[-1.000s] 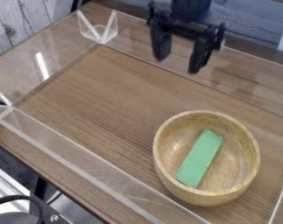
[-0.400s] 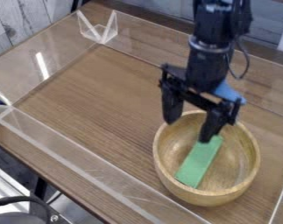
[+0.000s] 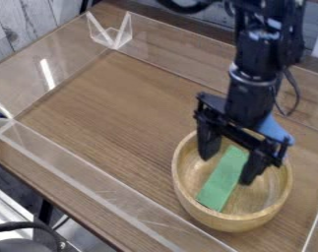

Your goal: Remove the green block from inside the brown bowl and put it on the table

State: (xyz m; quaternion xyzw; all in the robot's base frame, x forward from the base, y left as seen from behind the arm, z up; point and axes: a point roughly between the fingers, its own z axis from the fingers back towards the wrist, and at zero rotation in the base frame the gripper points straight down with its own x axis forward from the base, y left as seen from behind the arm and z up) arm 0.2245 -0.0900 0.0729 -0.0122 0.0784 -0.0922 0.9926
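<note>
The brown bowl [image 3: 190, 196] stands on the table [image 3: 108, 108] at the front right. Inside it the green block [image 3: 223, 183] lies flat, running from the near rim toward the far rim. My gripper [image 3: 235, 156] points straight down over the bowl, open, with one black finger on each side of the block's upper end. The fingertips reach down to about rim level inside the bowl. Nothing is gripped, and the far end of the block is partly hidden behind the fingers.
Low clear acrylic walls [image 3: 69, 162] border the tabletop along the left and front. A clear bracket [image 3: 111, 31] stands at the back left corner. The bowl sits close to the front right wall.
The gripper has come from the back of the table toward the front right and sunk, from high above the wood to down over the bowl astride the block. Its jaws stayed open.
</note>
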